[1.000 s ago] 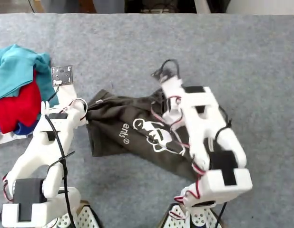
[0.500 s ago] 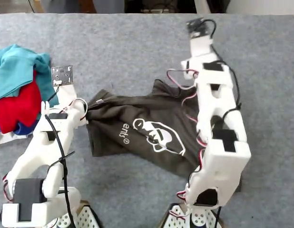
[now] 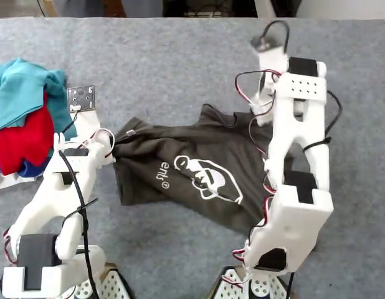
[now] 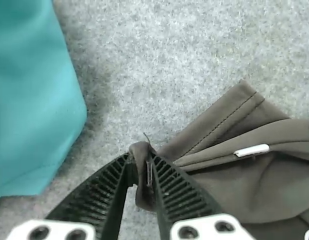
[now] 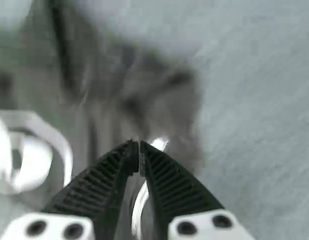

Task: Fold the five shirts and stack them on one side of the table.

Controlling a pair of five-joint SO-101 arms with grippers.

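Observation:
A dark olive shirt [image 3: 180, 168] with a white print lies half spread on the middle of the grey table [image 3: 149, 56]. My left gripper [image 3: 111, 148] is at its left edge, shut on a pinch of the hem [image 4: 142, 172]. A white label [image 4: 250, 150] shows on the fabric nearby. My right arm stretches far across the shirt's right side, its gripper [image 3: 260, 103] over the far right corner. The right wrist view shows that gripper [image 5: 138, 146] shut, with the blurred shirt [image 5: 119, 85] beneath it and nothing visible between the fingers.
A heap of unfolded shirts sits at the table's left edge: teal [image 3: 24, 87] on top, red [image 3: 18, 140] below, a bit of blue [image 3: 30, 168]. The teal cloth [image 4: 29, 90] lies close to my left gripper. Bare grey table [image 3: 354, 124] lies to the right.
The right arm swung from the shirt's middle out to the far right, and the shirt's far side spread open with it. The left arm kept still, holding the hem.

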